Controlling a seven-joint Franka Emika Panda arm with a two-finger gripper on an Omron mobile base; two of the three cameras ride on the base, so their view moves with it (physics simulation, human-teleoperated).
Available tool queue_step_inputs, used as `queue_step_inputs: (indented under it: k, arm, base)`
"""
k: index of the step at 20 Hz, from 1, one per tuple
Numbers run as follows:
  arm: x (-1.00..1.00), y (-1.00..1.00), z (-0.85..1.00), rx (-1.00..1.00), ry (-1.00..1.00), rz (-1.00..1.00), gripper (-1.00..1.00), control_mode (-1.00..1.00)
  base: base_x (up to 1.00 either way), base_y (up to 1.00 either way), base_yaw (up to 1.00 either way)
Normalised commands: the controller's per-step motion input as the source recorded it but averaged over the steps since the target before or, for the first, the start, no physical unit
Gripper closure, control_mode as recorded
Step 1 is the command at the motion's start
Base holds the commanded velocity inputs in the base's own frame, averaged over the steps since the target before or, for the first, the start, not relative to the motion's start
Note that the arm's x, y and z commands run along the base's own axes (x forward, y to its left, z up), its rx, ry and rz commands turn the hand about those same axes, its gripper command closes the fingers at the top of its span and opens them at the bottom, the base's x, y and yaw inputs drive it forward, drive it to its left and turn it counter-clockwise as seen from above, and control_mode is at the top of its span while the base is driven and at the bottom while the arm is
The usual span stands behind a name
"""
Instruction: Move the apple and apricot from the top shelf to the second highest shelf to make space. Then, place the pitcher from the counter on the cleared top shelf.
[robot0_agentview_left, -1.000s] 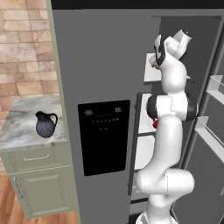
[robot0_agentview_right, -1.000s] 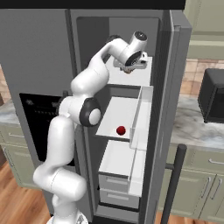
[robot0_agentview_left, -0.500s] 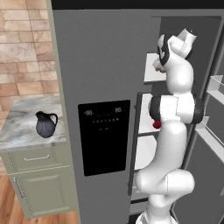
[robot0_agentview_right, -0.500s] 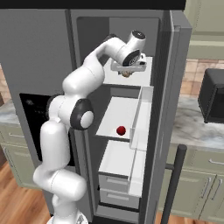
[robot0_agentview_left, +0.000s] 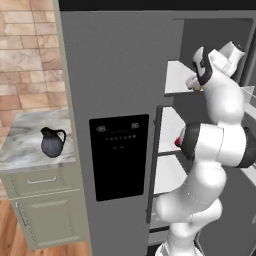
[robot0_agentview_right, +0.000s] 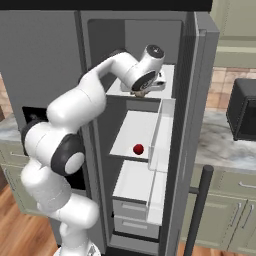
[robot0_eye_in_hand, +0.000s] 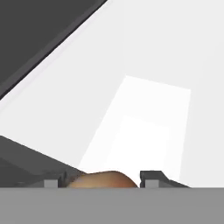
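We've got the apricot (robot0_eye_in_hand: 101, 179) sitting right between the half-open jaws of the gripper (robot0_eye_in_hand: 101, 180) at the top shelf's (robot0_agentview_right: 167, 80) front edge, pinched and on its way out, while the apple (robot0_agentview_right: 138, 149) already sits on the second highest shelf (robot0_agentview_right: 131, 132) below.

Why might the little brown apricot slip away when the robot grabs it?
The apricot looks round and smooth, so it could probably roll on the flat top shelf. The gripper has narrow fingertips on either side, so an off-centre squeeze might pop it out.
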Motion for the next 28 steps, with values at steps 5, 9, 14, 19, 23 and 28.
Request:
queue_step_inputs:
  k: [5,9,14,19,23,28]
  arm:
    - [-1.0,0.0,0.18,-0.03,0.03,0.0,1.0,-1.0]
    - [-1.0,0.0,-0.2,-0.03,0.0,0.0,1.0,-1.0]
    - [-1.0,0.17,-0.69,-0.01,-0.06,0.02,1.0,-1.0]
    - [-0.76,0.27,-0.8,0.0,-0.12,0.0,1.0,-1.0]
    - [-0.4,0.3,-0.61,0.0,-0.11,0.0,1.0,-1.0]
    - [-0.09,0.39,-0.43,0.0,-0.04,0.0,1.0,-1.0]
  base:
    - [0.0,0.0,0.0]
    - [0.0,0.0,0.0]
    - [0.0,0.0,0.0]
    - [0.0,0.0,0.0]
    - [0.0,0.0,0.0]
    - [0.0,0.0,0.0]
